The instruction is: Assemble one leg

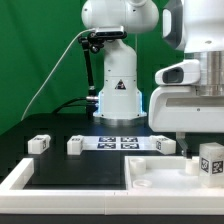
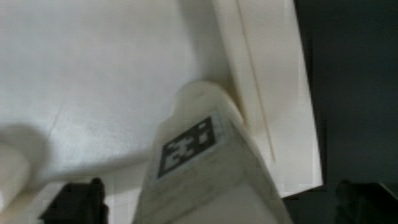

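Observation:
In the wrist view a white leg [image 2: 210,170] with a black-and-white marker stands upright on the white square panel [image 2: 107,70], close to its raised rim. My gripper [image 2: 222,205] straddles the leg, with a dark finger on each side and a visible gap between each finger and the leg, so it looks open. In the exterior view my gripper [image 1: 198,142] hangs over the panel's [image 1: 150,178] right part, and the marked leg [image 1: 211,161] stands just under it.
Three more legs [image 1: 38,143] [image 1: 74,146] [image 1: 160,144] lie on the black table around the marker board [image 1: 118,141]. A round white corner socket of the panel is beside the gripper. A white frame edge [image 1: 18,180] runs along the exterior view's lower left.

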You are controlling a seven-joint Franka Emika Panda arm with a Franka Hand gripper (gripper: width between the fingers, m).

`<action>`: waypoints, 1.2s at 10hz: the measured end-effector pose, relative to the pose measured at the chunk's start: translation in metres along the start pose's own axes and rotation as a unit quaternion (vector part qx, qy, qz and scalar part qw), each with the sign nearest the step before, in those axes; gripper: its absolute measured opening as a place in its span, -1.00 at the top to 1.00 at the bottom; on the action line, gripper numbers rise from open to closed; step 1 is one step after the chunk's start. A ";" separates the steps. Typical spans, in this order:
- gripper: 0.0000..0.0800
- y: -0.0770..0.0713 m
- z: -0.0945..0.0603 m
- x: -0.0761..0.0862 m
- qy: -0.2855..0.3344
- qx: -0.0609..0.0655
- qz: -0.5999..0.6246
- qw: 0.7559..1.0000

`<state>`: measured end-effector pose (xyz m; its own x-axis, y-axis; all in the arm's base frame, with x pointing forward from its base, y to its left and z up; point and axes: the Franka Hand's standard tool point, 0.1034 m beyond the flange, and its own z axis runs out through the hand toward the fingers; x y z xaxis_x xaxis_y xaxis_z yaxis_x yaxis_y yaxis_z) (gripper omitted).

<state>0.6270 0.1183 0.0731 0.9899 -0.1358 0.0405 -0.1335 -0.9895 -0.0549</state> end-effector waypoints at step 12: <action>0.27 0.005 0.001 0.001 -0.001 0.003 -0.004 1.000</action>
<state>0.6271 0.1129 0.0722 0.9910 -0.1277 0.0400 -0.1252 -0.9903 -0.0609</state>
